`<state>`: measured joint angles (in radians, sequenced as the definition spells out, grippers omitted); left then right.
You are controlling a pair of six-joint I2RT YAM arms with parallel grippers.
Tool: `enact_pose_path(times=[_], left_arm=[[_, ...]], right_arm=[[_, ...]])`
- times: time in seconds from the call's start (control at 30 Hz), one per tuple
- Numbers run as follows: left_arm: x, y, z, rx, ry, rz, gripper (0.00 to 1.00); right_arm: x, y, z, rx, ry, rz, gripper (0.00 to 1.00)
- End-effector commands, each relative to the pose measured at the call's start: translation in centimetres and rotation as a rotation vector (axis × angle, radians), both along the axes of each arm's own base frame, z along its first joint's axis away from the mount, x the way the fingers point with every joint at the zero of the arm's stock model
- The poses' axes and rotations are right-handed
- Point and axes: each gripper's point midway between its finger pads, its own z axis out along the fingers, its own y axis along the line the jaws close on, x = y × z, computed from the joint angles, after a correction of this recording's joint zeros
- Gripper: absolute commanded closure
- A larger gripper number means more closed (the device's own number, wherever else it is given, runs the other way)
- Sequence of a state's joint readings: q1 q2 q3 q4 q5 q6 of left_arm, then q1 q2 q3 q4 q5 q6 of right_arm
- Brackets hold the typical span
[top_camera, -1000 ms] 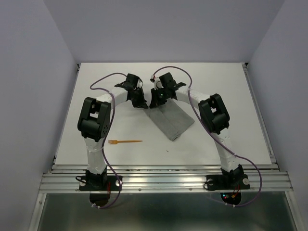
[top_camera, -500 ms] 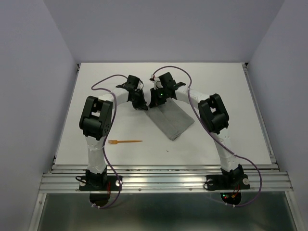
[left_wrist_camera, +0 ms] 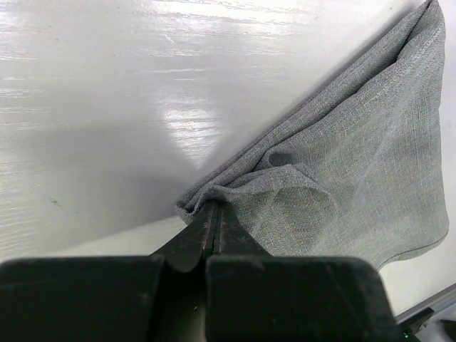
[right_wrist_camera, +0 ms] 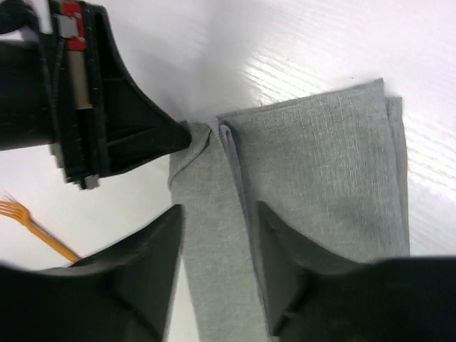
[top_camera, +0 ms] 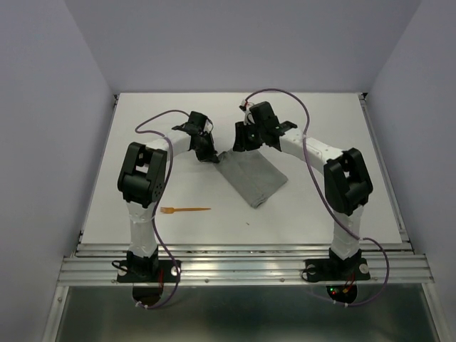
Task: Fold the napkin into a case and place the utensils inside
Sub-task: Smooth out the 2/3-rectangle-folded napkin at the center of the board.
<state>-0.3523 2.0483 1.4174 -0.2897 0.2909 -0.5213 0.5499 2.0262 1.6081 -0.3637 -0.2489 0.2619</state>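
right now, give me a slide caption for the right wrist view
Open right gripper above the folded grey napkin while the left gripper pinches its corner; orange fork at lower left.

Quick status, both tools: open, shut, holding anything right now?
Left tool: closed, pinching a corner of the napkin.
Right tool: open, holding nothing.

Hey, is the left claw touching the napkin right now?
Touching. The left wrist view shows the left claw pinched shut on a bunched corner of the napkin.
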Motion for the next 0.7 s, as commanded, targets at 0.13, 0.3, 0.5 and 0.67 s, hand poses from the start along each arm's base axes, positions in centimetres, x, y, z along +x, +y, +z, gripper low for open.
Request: enact_pose_path(times=[0.13, 0.3, 0.5, 0.67], left_arm=[[-0.1, 0.9, 0.7, 0.049, -0.024, -0.004, 1.00], [0.1, 0.4, 1.7, 0.026, -0.039, -0.014, 1.00], [0.3, 0.0, 2.9, -0.002, -0.057, -0.021, 1.00], [0.4, -0.2, 3.7, -0.008, -0.069, -0.022, 1.00]], right_arm=[[-5.6, -3.0, -0.9, 0.014, 0.045, -0.088, 0.97], [-9.2, -5.0, -2.5, 0.020, 0.107, -0.130, 0.99], [-12.1, -5.8, -4.7, 0.017, 0.178, -0.131, 0.99], [-12.7, -6.7, -5.5, -0.075, 0.159, -0.149, 0.99]])
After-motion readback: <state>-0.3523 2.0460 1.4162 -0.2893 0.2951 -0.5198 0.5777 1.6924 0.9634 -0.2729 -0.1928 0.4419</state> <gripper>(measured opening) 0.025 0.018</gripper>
